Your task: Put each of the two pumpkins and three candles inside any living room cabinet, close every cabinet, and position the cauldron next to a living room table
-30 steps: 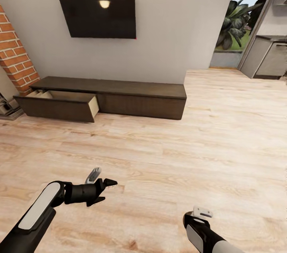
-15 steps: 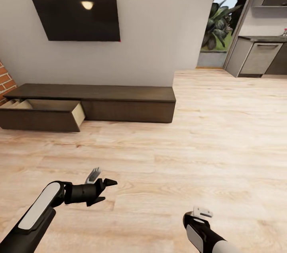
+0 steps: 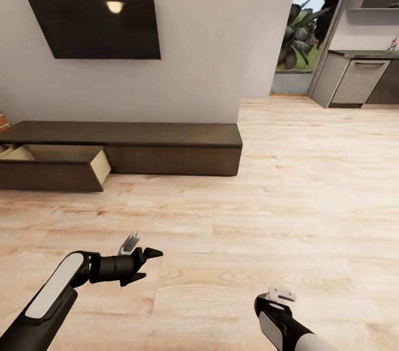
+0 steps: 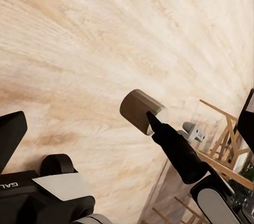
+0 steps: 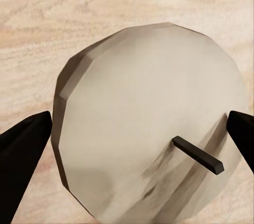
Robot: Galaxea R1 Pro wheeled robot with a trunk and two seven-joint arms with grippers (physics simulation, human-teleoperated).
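The left tool hangs low over the pale wood floor, its two dark fingers spread apart and grasping nothing. Its wrist camera shows something the head camera does not: a tan candle held off the floor by the right tool, with wooden furniture legs further off. Part of a white word, "GAL", can be read on the tool's body there.

The right tool grips this same candle between its two dark fingertips, wick end facing the camera. From the head camera only the right arm's wrist end is seen.

Well ahead of both tools, the long dark cabinet sits against a white wall with its left drawer pulled open. A black television hangs above. Further right, a doorway leads to grey kitchen units and green plants.
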